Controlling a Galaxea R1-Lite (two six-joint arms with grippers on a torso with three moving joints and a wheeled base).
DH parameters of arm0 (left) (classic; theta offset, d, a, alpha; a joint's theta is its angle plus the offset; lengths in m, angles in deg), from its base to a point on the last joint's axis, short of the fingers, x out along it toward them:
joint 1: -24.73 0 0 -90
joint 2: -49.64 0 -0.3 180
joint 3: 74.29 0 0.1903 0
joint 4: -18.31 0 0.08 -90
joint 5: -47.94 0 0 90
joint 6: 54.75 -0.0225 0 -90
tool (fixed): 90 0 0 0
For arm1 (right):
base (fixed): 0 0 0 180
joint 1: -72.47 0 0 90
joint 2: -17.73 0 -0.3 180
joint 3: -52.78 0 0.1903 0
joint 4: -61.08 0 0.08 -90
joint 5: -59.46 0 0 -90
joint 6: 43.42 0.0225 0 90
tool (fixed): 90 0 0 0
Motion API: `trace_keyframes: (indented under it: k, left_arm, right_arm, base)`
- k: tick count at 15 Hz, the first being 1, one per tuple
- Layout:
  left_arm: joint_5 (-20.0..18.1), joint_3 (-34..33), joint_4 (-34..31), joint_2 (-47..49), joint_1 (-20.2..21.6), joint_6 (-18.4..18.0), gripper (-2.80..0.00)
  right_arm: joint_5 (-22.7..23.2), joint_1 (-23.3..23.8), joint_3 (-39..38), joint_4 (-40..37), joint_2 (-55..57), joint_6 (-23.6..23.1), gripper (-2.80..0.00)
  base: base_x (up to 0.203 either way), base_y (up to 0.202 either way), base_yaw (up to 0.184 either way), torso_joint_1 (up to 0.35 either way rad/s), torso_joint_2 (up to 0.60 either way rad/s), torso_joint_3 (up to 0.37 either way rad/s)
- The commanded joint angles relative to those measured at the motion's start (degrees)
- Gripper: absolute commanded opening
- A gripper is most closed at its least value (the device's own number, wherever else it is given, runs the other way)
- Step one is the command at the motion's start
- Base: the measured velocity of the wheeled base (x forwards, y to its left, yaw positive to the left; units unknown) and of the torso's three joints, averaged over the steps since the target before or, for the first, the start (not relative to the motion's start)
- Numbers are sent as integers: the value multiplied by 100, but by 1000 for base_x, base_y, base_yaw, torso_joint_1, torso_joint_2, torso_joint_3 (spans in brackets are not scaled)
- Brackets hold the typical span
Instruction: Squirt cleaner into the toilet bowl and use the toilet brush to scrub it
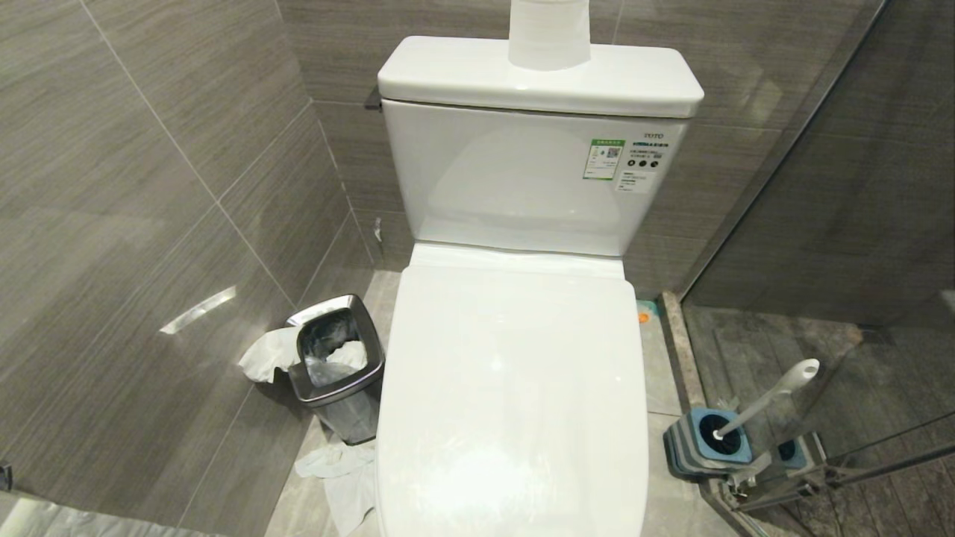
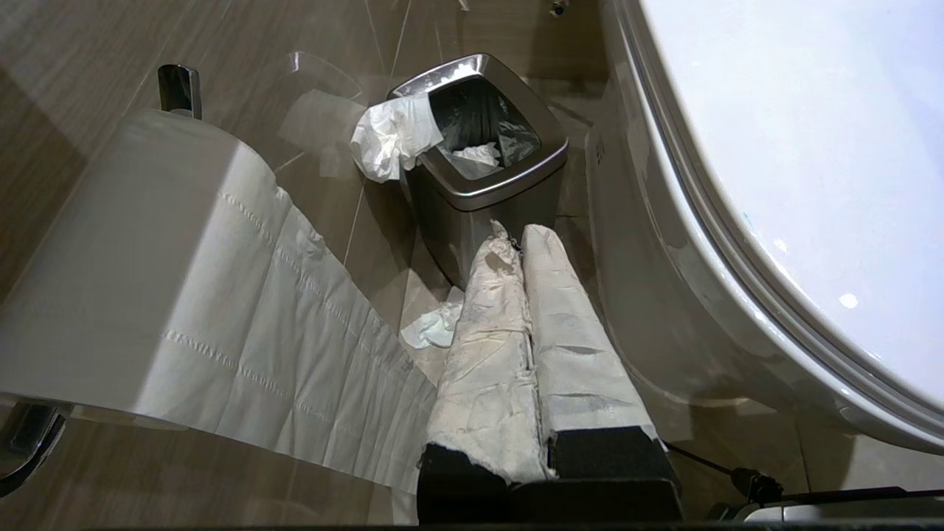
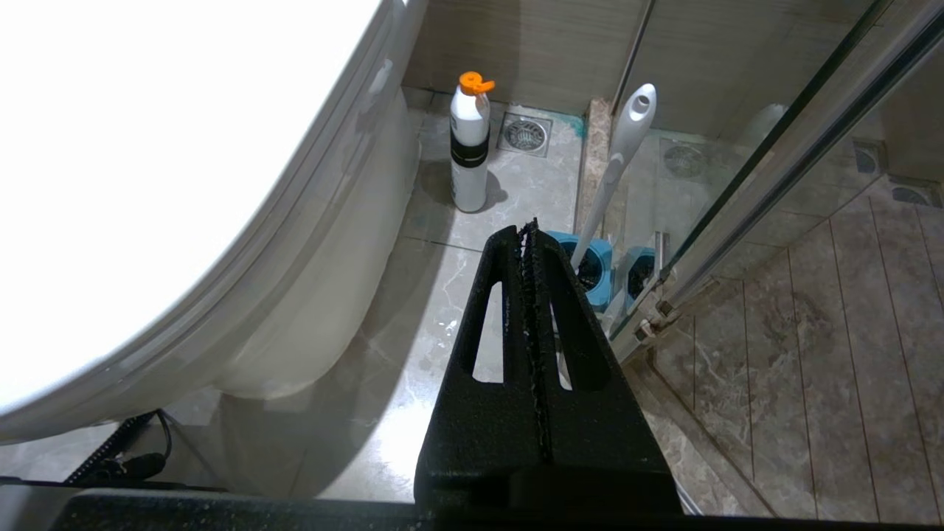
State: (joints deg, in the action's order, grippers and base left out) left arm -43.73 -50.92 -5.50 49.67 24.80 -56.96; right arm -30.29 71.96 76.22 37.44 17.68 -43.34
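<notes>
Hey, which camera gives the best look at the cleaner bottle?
The right wrist view. There the cleaner bottle stands whole and upright on the floor tiles beside the toilet base, orange cap on. The head view shows only a speck of its orange cap behind the toilet. The left wrist view does not show it.

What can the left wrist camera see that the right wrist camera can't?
Only the left wrist view shows the steel bin, the paper roll and the shut left gripper.

Only the right wrist view shows the cleaner, the brush standing in its blue holder, the floor drain, the glass door and the shut right gripper.

Both show the toilet, lid down.
</notes>
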Motion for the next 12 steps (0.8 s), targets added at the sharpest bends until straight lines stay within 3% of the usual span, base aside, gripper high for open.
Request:
trace_keyframes:
  k: [1,6,10,12]
  left_arm:
    - [0,-10,-1,6,1,1,-280]
    - [-18,-9,-16,-1,1,-99,-280]
    - [-206,-9,-9,0,1,-875,-280]
    - [-203,-9,-9,-2,1,-852,-280]
  right_arm:
    - [2,-5,-7,0,5,7,-280]
    - [2,-2,-6,0,5,1,-280]
    - [2,-2,-7,0,5,1,-280]
    - [2,-2,1,0,5,1,-280]
  base:
    - [0,0,0,0,0,0]
    - [0,0,0,0,0,0]
    - [0,0,0,0,0,0]
    - [0,0,0,0,0,0]
